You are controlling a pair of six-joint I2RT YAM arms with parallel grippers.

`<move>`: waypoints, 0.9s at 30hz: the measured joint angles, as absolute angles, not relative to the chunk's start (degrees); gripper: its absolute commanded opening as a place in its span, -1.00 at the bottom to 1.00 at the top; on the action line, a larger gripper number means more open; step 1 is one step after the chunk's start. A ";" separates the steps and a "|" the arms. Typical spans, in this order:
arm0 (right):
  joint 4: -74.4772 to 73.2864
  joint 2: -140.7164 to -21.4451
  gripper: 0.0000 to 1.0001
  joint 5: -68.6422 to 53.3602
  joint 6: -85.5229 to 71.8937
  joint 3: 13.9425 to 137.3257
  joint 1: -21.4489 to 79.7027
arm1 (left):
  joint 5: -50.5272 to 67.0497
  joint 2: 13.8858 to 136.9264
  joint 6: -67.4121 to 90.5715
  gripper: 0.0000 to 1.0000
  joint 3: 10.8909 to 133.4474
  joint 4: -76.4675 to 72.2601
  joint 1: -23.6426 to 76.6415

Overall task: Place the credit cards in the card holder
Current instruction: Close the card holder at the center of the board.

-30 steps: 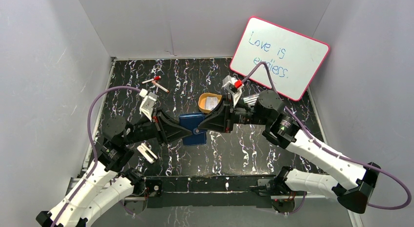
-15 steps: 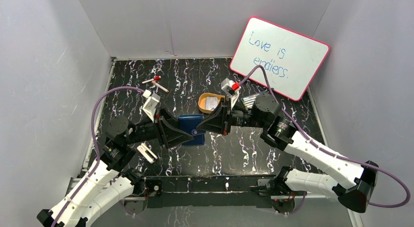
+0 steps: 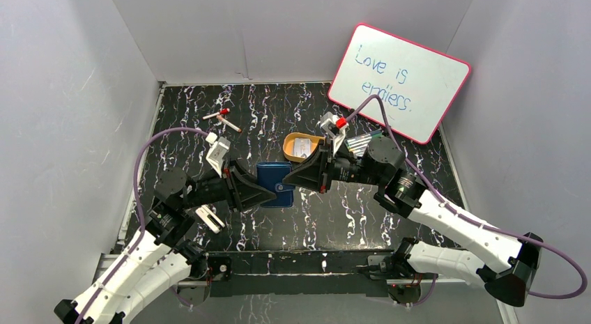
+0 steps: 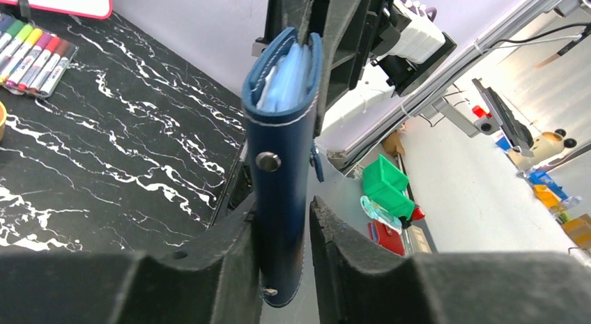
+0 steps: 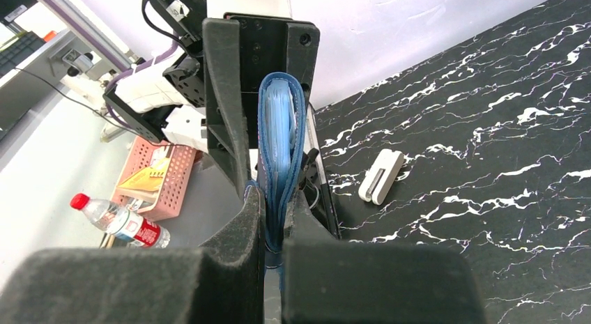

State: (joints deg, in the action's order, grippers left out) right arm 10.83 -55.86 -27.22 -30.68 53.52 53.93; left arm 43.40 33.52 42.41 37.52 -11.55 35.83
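The navy card holder hangs folded above the table between my two grippers. My right gripper is shut on its open edge, and in the right wrist view the card holder is pinched between those fingers, showing pale blue sleeves. My left gripper stands open around the snap-button end. In the left wrist view the card holder rests against one finger, with a gap to the other, between my left gripper fingers. One pale credit card lies in the orange tray.
A pink-framed whiteboard leans at the back right, with a pack of coloured markers below it. A red-capped marker lies at the back left. A small white clip-like piece sits near my left arm.
My left gripper has let go of the card holder and now stands open around it, slightly lower. My right gripper has closed tighter on the holder.
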 measured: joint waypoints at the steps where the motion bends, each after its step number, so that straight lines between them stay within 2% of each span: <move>1: 10.90 -55.86 -1.00 -27.31 -30.92 53.52 53.89 | 43.18 33.47 42.46 -0.63 37.34 -11.55 35.83; 3: 10.90 -55.86 -1.00 -27.40 -31.35 53.52 53.78 | 42.76 33.47 42.63 -1.00 37.08 -11.55 35.83; 5: 10.92 -55.86 -1.00 -27.42 -31.57 53.49 53.63 | 42.65 33.47 42.89 -1.00 37.08 -11.79 35.83; 6: 10.96 -55.86 -0.94 -27.42 -31.66 53.47 53.58 | 42.59 33.47 42.96 -1.00 37.08 -11.86 35.86; 9: 10.52 -55.92 -0.19 -27.09 -31.33 53.54 53.56 | 40.97 33.47 42.70 -1.00 37.21 -10.94 35.88; 10: 9.76 -56.05 -0.05 -26.55 -30.94 53.84 53.52 | 39.81 33.41 42.35 -1.00 37.41 -9.89 35.92; 12: 7.44 -56.29 0.05 -24.51 -29.47 55.02 53.36 | 36.51 33.43 41.56 -1.00 38.30 -6.79 36.21; 16: 0.84 -56.29 0.02 -19.22 -24.97 59.83 52.66 | 26.50 34.54 39.33 -1.00 42.33 2.13 36.18; 21: -4.73 -57.87 -0.27 -15.73 -22.13 66.83 52.62 | 14.37 38.81 37.69 -1.00 49.10 10.07 36.18; 27: -5.48 -63.33 -0.50 -13.37 -24.51 66.50 52.77 | 6.66 42.89 37.89 -1.00 52.84 15.16 36.18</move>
